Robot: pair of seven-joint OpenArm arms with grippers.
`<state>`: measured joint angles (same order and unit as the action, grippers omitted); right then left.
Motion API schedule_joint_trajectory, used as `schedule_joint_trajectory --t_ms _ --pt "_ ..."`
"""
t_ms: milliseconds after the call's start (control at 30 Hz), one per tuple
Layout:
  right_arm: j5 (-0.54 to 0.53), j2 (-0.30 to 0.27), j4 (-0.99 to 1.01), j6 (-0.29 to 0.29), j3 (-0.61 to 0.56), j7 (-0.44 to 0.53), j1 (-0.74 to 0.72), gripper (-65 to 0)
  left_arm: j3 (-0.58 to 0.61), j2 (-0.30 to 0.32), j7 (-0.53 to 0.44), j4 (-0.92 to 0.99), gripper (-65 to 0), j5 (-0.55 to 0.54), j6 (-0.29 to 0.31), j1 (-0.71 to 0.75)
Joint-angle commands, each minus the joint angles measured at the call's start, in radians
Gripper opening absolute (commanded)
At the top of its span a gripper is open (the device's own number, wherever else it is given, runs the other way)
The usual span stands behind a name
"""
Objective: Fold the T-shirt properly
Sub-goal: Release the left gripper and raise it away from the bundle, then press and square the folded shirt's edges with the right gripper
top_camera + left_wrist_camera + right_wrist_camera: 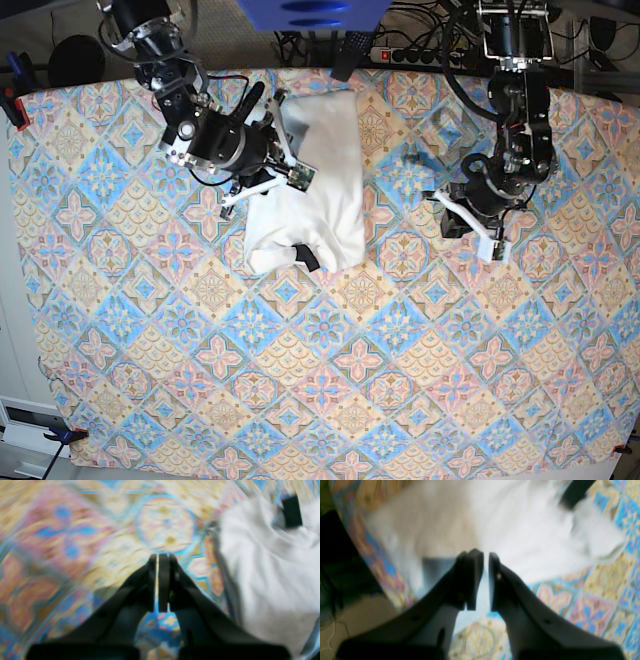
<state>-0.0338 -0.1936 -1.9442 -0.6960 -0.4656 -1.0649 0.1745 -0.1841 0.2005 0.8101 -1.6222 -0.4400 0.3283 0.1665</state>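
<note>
white t-shirt (318,180) folded narrow on desk (400,380); left gripper (160,558) together, right gripper (486,555) slightly apart, empty; align edges before pressing.

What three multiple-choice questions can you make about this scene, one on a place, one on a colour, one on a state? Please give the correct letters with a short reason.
1. Where does the T-shirt lie in the base view?
A. at the bottom edge of the tablecloth
B. in the upper middle of it
C. on the floor

2. What colour is the T-shirt?
A. white
B. red
C. black

3. How is the left gripper?
A. shut on the T-shirt
B. wide open
C. shut, holding nothing

Answers:
1 B, the folded bundle lies near the top, beside the right gripper.
2 A, all three views show white cloth.
3 C, its fingers meet over bare patterned cloth, with the T-shirt off to one side.
</note>
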Motion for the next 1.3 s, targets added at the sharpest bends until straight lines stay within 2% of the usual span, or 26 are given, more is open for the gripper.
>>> schedule_joint_trajectory --t_ms 0,100,200,333,433,867,1100,1267 --pt "-0.008 0.023 -0.007 -0.002 0.0 0.01 -0.002 -59.4 -0.044 0.003 -0.015 -0.039 -64.4 -0.03 0.012 0.031" --pt "-0.008 0.087 0.036 -0.002 0.0 0.012 -0.008 -62.6 -0.117 0.003 -0.015 -0.062 -64.4 -0.058 0.016 0.106" --pt "-0.005 0.124 0.093 -0.002 -0.023 0.012 -0.042 -63.9 -0.153 0.003 -0.015 -0.089 -64.4 -0.069 0.018 0.166" --pt "-0.004 0.202 0.2 -0.002 -0.046 0.013 -0.089 -63.9 -0.162 0.001 -0.015 -0.112 -64.4 -0.069 0.018 0.206" --pt "-0.004 0.239 0.28 -0.002 -0.051 0.013 -0.132 -63.9 -0.162 0.0 -0.015 -0.112 -64.4 -0.069 0.018 0.207" --pt "-0.004 0.243 0.699 -0.002 -0.042 0.016 -0.258 -64.0 -0.157 -0.002 -0.015 -0.112 -64.4 -0.069 0.018 0.207" --pt "-0.005 0.236 0.739 -0.002 -0.031 0.045 -0.263 -65.0 -0.157 -0.002 -0.015 -0.112 -64.4 -0.069 0.018 0.206" --pt "-0.005 0.201 0.73 -0.002 0.092 0.039 -0.246 -65.0 -0.157 -0.002 -0.015 -0.112 -64.4 -0.069 0.018 0.206"
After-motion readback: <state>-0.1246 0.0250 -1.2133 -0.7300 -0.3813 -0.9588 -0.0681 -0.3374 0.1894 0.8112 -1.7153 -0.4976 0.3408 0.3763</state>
